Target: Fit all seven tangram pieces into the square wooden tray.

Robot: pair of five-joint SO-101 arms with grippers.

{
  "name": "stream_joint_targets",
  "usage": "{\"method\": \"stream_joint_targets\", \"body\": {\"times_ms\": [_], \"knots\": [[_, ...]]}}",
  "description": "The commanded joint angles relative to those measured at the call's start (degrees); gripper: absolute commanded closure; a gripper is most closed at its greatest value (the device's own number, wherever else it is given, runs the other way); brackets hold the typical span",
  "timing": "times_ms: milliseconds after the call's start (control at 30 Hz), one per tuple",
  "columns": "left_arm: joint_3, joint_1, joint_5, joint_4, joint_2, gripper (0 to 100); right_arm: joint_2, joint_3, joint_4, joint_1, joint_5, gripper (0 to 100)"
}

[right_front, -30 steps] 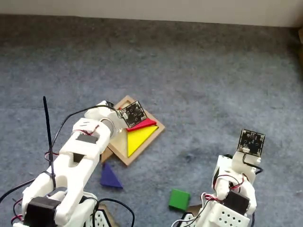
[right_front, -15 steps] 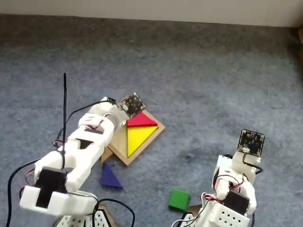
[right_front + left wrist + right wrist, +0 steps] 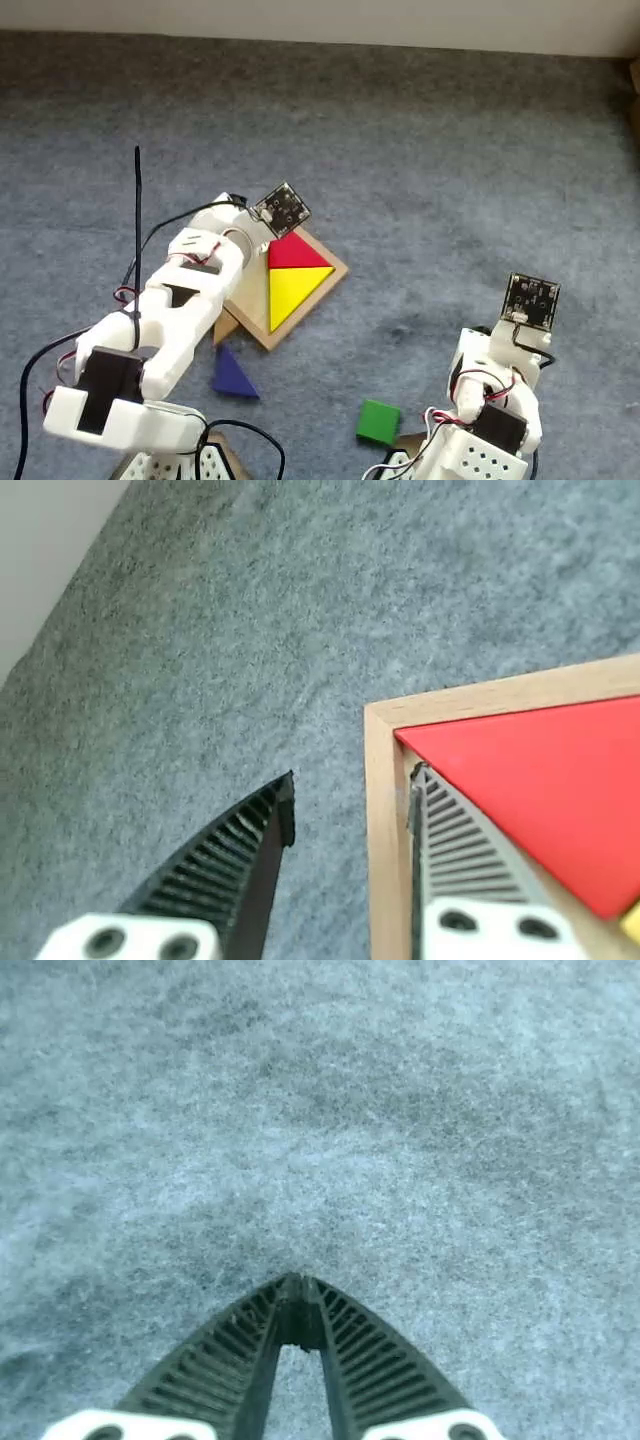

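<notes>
**Entry: left arm over the tray corner, red triangle already inside**

- Wooden tray (image 3: 336, 268): lying on the grey carpet (image 3: 450, 160), turned cornerwise to the arms.
- Red triangle (image 3: 540, 780): lying flat inside the tray, meeting the yellow triangle (image 3: 290, 290) along one edge.
- Purple triangle (image 3: 233, 373) and green square (image 3: 379, 421): waiting on the carpet outside the tray, nearer the arm bases.
- Left gripper (image 3: 352, 780): fingers standing spread and holding nothing. They are straddling the tray's rim, one over the carpet and one inside, just beside the red triangle's edge.
- Right gripper (image 3: 297, 1282): fingers pressed together on nothing, hanging over bare carpet well apart from the tray.

**Handling note.** The step appears to be a low move toward the tray's far corner. The left gripper is best leaving straight upward, fingers kept spread, so the inner one is not dragging the red triangle or catching the rim. The purple triangle looks the nearest next pick.

**Change since a second ago.** The left arm's elbow is swinging outward and its wrist is shifting toward the tray's far corner. This is uncovering the red triangle, which was partly hidden and is now showing more. The right arm is staying put.
</notes>
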Motion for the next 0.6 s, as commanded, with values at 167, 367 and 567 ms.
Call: {"method": "stream_joint_targets", "body": {"times_ms": [167,367,567], "knots": [[4.4,6.7,0.9,23.3,-27.0,80,-0.7,4.5,-1.3,0.6,-0.4,99.2],[2.2,17.3,9.1,49.8,-43.0,73,-0.7,4.5,-1.3,0.7,-0.4,99.2],[-1.1,29.3,14.7,62.8,-42.7,67,-0.7,4.5,-1.3,0.7,-0.4,99.2]]}}
